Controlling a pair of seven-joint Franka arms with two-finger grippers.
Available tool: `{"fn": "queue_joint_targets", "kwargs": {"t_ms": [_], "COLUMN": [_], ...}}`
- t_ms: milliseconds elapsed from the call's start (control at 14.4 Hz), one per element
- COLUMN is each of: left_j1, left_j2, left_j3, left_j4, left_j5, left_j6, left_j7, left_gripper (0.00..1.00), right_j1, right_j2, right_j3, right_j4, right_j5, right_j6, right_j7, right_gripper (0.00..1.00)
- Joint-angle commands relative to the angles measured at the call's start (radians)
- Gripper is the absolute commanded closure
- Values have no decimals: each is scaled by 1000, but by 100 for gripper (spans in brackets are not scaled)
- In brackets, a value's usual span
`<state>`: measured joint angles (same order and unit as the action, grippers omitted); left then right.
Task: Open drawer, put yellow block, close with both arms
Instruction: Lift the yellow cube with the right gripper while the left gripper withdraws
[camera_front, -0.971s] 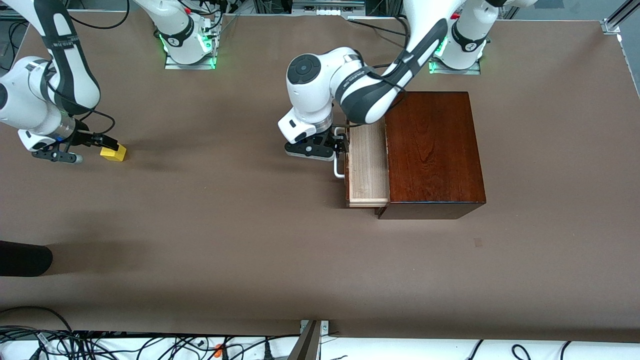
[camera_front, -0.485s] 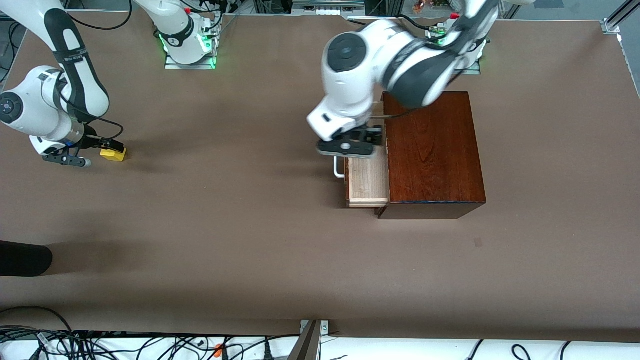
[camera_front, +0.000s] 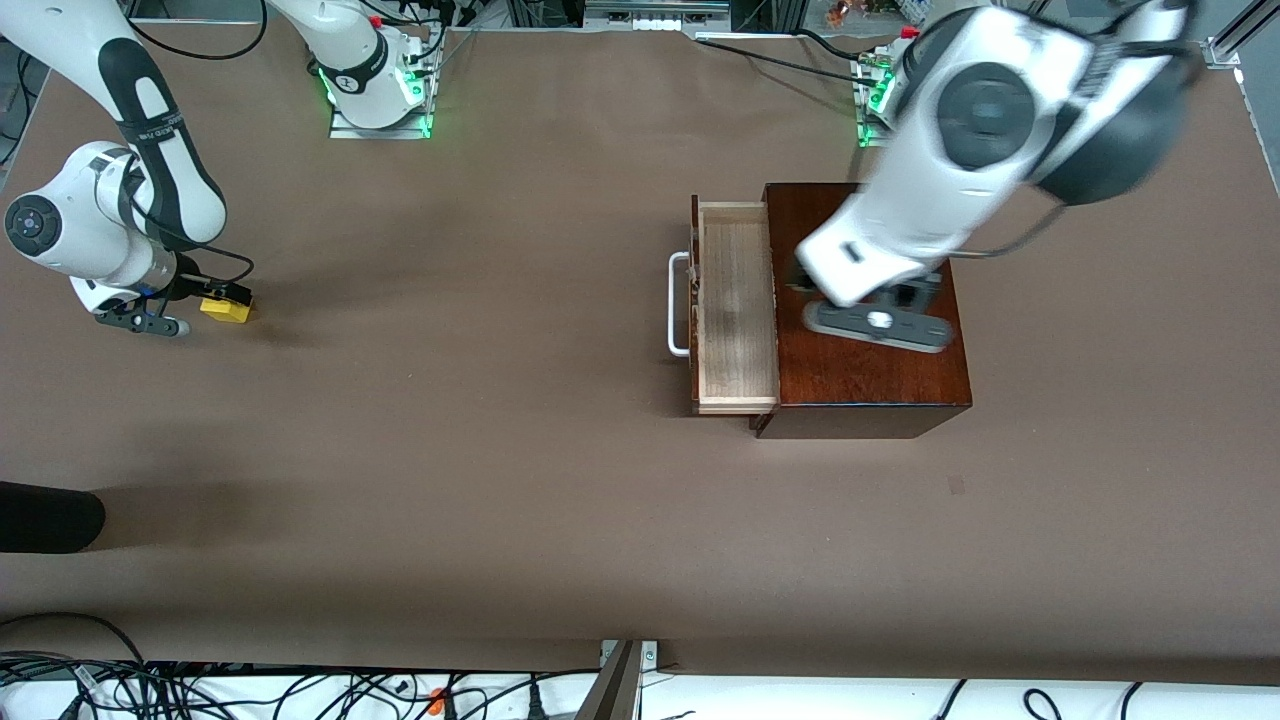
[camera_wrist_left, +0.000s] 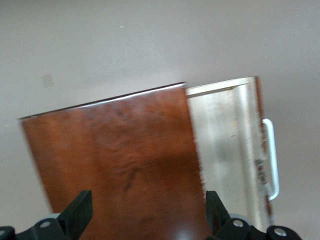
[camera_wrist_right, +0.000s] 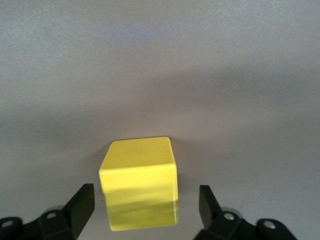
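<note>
The yellow block (camera_front: 228, 311) sits on the table at the right arm's end. My right gripper (camera_front: 215, 300) is low around it, open, one finger on each side with a gap at both faces; in the right wrist view the yellow block (camera_wrist_right: 140, 182) lies between the right gripper's (camera_wrist_right: 145, 205) fingers. The drawer (camera_front: 738, 300) stands pulled out of the dark wooden box (camera_front: 870, 380), its pale tray bare and its white handle (camera_front: 678, 305) free. My left gripper (camera_front: 880, 322) hangs open over the box top (camera_wrist_left: 120, 155), holding nothing.
A black rounded object (camera_front: 45, 516) lies near the table's front edge at the right arm's end. Cables (camera_front: 200, 690) run along the strip below the front edge. Both arm bases (camera_front: 375, 80) stand at the back edge.
My left arm has risen from the drawer handle and swung over the drawer to above the box top. The drawer stays pulled out. The right gripper has come down around the block.
</note>
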<state>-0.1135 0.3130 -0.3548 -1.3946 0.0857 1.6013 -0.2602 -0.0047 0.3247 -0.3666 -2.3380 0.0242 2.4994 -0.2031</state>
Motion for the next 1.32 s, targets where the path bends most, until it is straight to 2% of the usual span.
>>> {"fn": "queue_joint_targets", "kwargs": {"t_ms": [0,69,139,277,485,555,693,832,901,1109,1248], "left_j1": [89,127,152,132,5,-1,-3,-3,6,26,41], "left_j2": [-64,-74,-83,-142,-213,-241,-303,-359,-364,-354,-348], "left_j3": [-10,-12,0,109,311,339,343,343,343,341,341], "left_j4": [-17,-17,-15,-47,-130,-159,-234,-326,-340,-340,-324], "left_j5": [-29,-38,-56,-92,-99,-101,-90,-96,-100,-100,-100], "left_j6": [-59,-73,-84,-84,-78,-72,0,69,72,57,20], "left_j7": [154,209,257,340,349,338,316,209,144,154,189], "left_gripper": [0,0,0,0,0,0,0,0,0,0,0], "right_j1": [-12,-12,-12,-11,26,41,63,124,164,297,400], "right_j2": [5,2,-7,-38,-58,-58,-58,-58,-58,-58,-56], "right_j3": [5,5,5,8,15,15,17,17,17,18,17], "right_j4": [16,22,43,132,360,450,612,722,759,836,874], "right_j5": [8,6,5,5,6,3,-7,-7,-6,22,90], "right_j6": [1,-2,-25,-188,-515,-624,-804,-924,-982,-1077,-1113], "right_j7": [-27,-30,-33,-33,-18,-13,28,97,163,420,647], "right_gripper": [71,88,96,97,97,97,97,97,97,97,97]}}
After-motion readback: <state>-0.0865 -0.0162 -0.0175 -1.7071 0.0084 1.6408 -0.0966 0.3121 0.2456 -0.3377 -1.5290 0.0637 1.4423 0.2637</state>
